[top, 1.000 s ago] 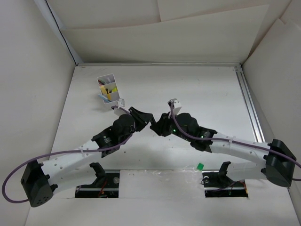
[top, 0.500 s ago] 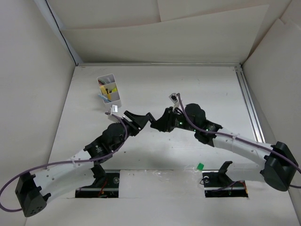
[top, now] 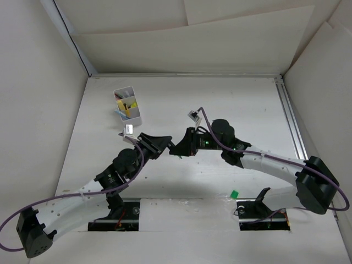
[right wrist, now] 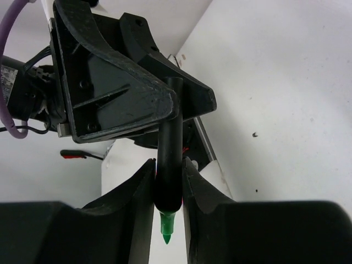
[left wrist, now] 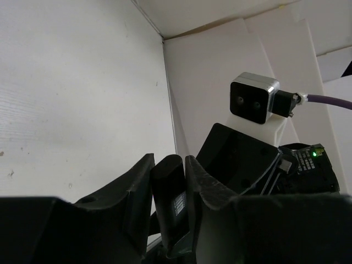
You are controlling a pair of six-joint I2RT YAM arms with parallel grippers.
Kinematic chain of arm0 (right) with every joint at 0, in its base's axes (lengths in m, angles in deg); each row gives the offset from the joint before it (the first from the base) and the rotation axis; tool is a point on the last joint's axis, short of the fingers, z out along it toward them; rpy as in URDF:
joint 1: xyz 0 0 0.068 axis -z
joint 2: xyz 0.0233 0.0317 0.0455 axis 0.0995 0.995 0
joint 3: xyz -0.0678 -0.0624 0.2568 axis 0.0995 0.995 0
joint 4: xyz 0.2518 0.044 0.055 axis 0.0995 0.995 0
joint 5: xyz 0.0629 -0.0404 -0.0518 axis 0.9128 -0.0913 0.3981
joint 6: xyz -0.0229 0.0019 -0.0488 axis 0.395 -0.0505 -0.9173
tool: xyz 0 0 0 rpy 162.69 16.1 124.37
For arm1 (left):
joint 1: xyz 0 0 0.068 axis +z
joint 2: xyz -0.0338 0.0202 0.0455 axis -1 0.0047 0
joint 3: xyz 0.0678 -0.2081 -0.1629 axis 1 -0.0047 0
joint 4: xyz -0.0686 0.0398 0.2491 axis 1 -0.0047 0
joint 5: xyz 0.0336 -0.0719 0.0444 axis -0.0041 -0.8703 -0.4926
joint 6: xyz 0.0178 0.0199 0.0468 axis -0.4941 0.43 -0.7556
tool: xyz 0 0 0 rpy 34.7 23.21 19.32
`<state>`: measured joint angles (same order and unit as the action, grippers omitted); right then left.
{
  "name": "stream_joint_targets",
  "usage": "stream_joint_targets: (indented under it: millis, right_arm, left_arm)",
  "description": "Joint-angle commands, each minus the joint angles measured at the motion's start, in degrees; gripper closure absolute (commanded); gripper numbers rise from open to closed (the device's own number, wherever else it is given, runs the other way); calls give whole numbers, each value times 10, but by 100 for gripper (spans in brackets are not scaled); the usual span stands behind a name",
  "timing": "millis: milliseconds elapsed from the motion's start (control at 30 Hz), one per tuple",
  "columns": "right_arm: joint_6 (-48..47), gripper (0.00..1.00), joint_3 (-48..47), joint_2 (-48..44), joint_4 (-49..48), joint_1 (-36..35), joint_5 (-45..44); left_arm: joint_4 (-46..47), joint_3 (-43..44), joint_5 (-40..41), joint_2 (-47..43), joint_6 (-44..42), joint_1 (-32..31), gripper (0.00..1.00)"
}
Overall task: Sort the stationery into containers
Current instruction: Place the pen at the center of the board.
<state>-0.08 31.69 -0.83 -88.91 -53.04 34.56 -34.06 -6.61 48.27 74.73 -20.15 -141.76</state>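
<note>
Box (top: 136, 116) at 10 o'clock on worktop (top: 242, 104): yellow pieces already in, rest too small to tell.
Centre: left pincer (top: 163, 144) clamped on one end of marker (right wrist: 170, 126).
Marker: black barrel, green tip.
Right pincer (top: 177, 148) clamped near tip.
Marker spans both pincers, not yet boxed.
Judge: sorting nearly done.

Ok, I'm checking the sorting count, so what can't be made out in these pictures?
Top view: contents of the white box, too small to count.
Top view: the green-tipped marker, hidden where the left pincer and right pincer meet.
Left wrist view: the marker's ends, hidden by that pincer's fingers; its label, blurred.
Top view: the green scrap near the bottom edge, too small to identify.
</note>
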Motion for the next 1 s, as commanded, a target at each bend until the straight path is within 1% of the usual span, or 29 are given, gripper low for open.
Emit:
stream_joint_targets:
  millis: [0, 33, 100, 233, 267, 333, 367, 400, 500, 533, 600, 633, 767, 900, 967]
  right_arm:
    - [17, 93, -19, -7, -69, 2, 19]
    - [17, 93, -19, -7, -75, 2, 19]
    - [17, 93, -19, -2, -75, 2, 19]
    - [22, 93, -19, 4, -80, 2, 25]
    - [28, 91, -19, 4, -85, 2, 30]
    - [29, 87, -19, 4, -91, 7, 30]
    - [29, 85, -19, 4, -91, 7, 30]
    - [29, 77, -19, 4, -91, 7, 30]
    - [29, 65, -14, -2, -91, 7, 30]
    - [29, 58, -14, -2, -91, 7, 30]
    - [34, 50, -14, -8, -91, 13, 25]
    - [34, 44, -9, -14, -91, 13, 25]
    - [22, 33, -9, -38, -70, 18, 19]
    - [-2, 27, -2, -67, -19, 23, 2]
    - [-15, 27, 20, -91, 12, 29, -18]
  left_arm:
    - [36, -2, -10, -2, -13, -2, 79]
    - [36, -2, -16, -2, -13, -2, 80]
    - [36, 3, -16, 4, -13, -2, 80]
    - [36, 3, -16, 4, -13, -2, 91]
    - [30, 9, -16, 4, -13, -2, 96]
    - [23, 9, -16, 4, -18, -2, 100]
    - [17, 16, -16, 4, -18, -2, 100]
    - [10, 21, -10, 4, -18, -2, 100]
    - [-1, 21, 3, -1, -18, -2, 100]
    - [-9, 21, 3, -1, -18, -2, 100]
    - [-27, 33, 17, -1, -18, -2, 100]
    - [-36, 38, 22, -1, -18, -2, 100]
    - [-70, 52, 38, -1, -29, -2, 100]
    - [-92, 64, 64, -1, -42, -2, 100]
    - [-104, 77, 75, -1, -55, -2, 100]
